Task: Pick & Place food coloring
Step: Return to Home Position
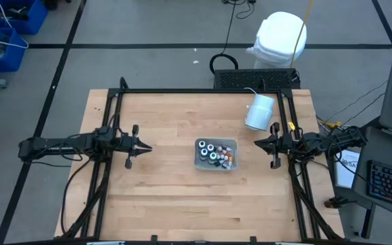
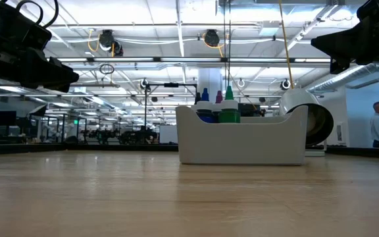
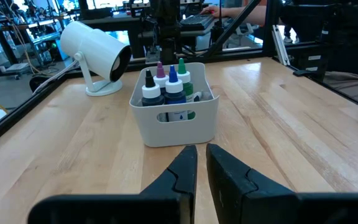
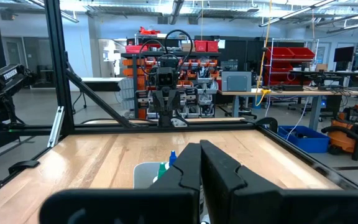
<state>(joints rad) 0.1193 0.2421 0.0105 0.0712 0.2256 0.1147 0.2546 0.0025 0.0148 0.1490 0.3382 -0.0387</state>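
The food coloring [image 1: 215, 153] is a cluster of small bottles with white, blue, green and purple tops. They stand upright in a pale rectangular tray [image 1: 197, 162] at the middle of the wooden table, and they show over its rim in the low view [image 2: 217, 108] and the left wrist view [image 3: 166, 87]. My left gripper [image 1: 148, 148] hovers left of the tray, pointing level at it. Its fingers [image 3: 201, 149] are close together with nothing between them. My right gripper [image 1: 256, 143] hovers right of the tray and is shut and empty [image 4: 200, 146].
A big white cylinder [image 1: 259, 112] lies on its side on a small foot, just beyond the tray toward the far right. A black frame [image 1: 203, 90] runs along the table's far, left and right sides. Bare wood lies around the tray. A person [image 2: 377, 125] stands in the room behind.
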